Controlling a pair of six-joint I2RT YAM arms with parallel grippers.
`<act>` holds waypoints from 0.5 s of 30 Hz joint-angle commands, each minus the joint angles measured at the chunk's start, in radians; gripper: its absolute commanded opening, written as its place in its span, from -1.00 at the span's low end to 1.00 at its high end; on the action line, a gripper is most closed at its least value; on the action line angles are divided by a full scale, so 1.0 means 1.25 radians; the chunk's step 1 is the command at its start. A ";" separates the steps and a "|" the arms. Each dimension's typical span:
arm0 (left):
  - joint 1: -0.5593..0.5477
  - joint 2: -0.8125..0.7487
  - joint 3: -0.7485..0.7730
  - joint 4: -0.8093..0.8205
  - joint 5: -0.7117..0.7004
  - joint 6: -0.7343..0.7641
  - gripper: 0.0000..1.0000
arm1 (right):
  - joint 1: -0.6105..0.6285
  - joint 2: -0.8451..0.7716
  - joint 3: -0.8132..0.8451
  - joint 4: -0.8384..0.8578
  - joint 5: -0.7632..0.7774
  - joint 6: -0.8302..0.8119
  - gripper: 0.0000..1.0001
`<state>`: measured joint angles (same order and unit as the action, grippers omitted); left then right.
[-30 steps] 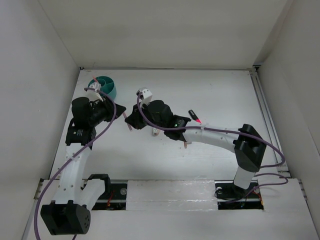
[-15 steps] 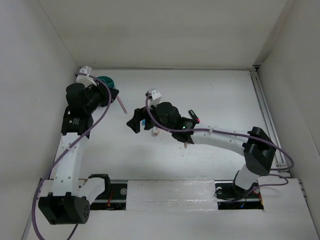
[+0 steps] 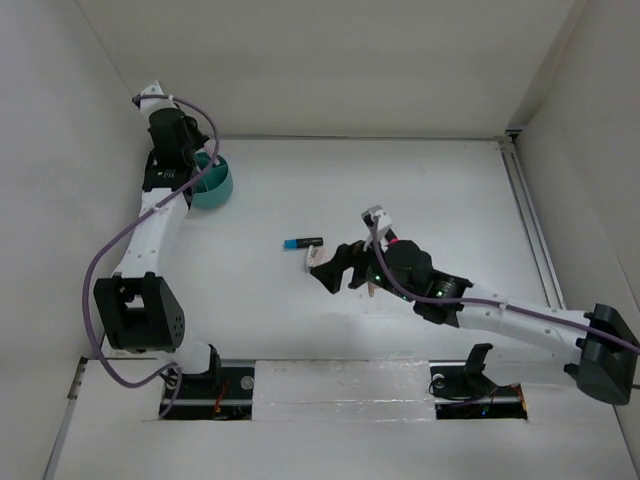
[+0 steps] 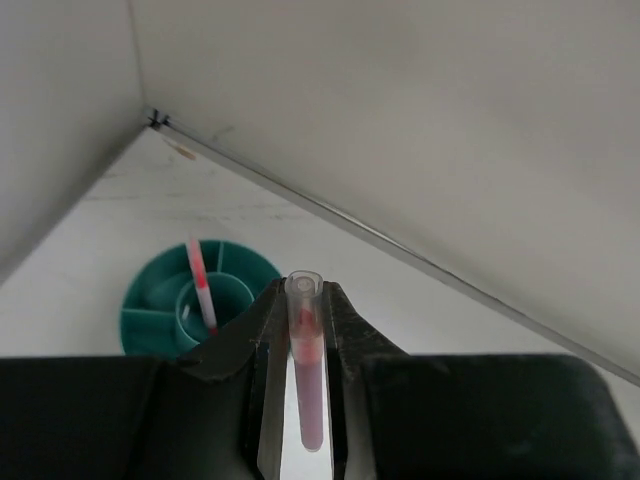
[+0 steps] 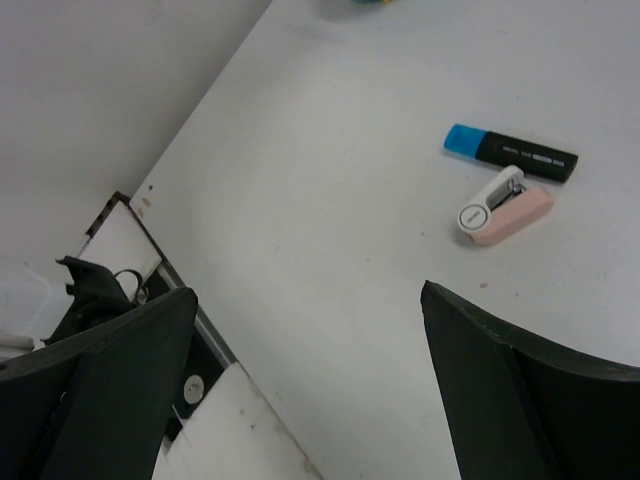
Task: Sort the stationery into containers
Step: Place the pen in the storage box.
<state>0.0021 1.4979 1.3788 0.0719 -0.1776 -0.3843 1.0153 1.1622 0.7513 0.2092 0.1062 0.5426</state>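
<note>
Stationery lay well apart from the round teal tub (image 3: 222, 188), which stood on the white table (image 3: 430, 190). The tub's outer ring was cut by dividers into compartments around a round central cup. One pink pen (image 4: 201, 280) with a pale band leaned upright inside the tub, its lower end seemingly in the central cup.

The left fingers (image 4: 272, 325) hung above the tub and a little to one side of it. They were pinched tight on a thin salmon-pink pen (image 4: 309, 395). That pen was translucent, with a redder core inside and a clear end poking just past the fingertips. It ran lengthwise between the fingers and was clear of the tub's rim.

Far from the tub, toward the right arm's side and nearer the arm bases, lay a black marker (image 5: 520, 154). It had a bright blue end and pale print along its barrel, and it lay flat. Just beside it, on the side away from the tub, lay a pink-and-white piece (image 5: 505, 210). It was shaped like a tiny stapler, with a round white end and a bit of metal showing. Whether the two touched could not be told.

The right fingers (image 5: 120, 375) were spread wide and held nothing. They were near those two items, on their far side from the tub.
</note>
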 commanded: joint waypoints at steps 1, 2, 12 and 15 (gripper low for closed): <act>0.004 0.028 0.047 0.147 -0.116 0.108 -1.00 | 0.001 -0.086 -0.054 0.036 -0.010 0.036 1.00; 0.014 0.068 0.072 0.155 -0.116 0.118 -1.00 | 0.001 -0.101 -0.063 0.022 -0.010 0.036 1.00; 0.053 0.230 0.146 0.198 -0.084 0.171 -1.00 | 0.009 -0.246 -0.115 -0.068 -0.003 0.040 1.00; 0.054 0.255 0.139 0.223 -0.084 0.187 -1.00 | 0.009 -0.255 -0.115 -0.068 -0.003 0.040 1.00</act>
<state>0.0654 1.8294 1.5398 0.2508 -0.2646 -0.1898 1.0164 0.8631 0.6064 0.1287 0.1043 0.5880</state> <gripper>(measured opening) 0.116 0.999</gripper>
